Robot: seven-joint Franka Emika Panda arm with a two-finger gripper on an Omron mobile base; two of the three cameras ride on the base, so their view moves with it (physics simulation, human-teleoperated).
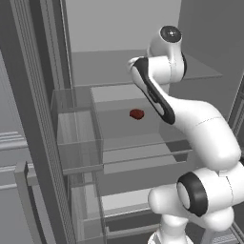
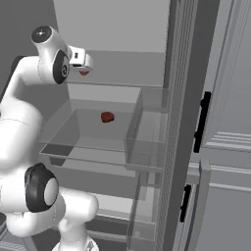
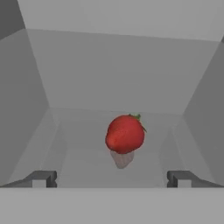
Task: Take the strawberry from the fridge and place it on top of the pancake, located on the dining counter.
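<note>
- One small red strawberry (image 3: 125, 134) with a green cap lies on a clear glass shelf (image 1: 138, 143) inside the tall dark grey fridge (image 2: 184, 98).
- Open shelf surrounds it; side walls stand well apart.
- Cap points up-right in the hand view.
- Two-finger gripper (image 3: 112, 178): jaws spread wide, empty, short of the strawberry.

White arm (image 1: 200, 124) folded and raised, wrist bent forward, pincer (image 3: 112, 179) spread wide, apparently empty
</note>
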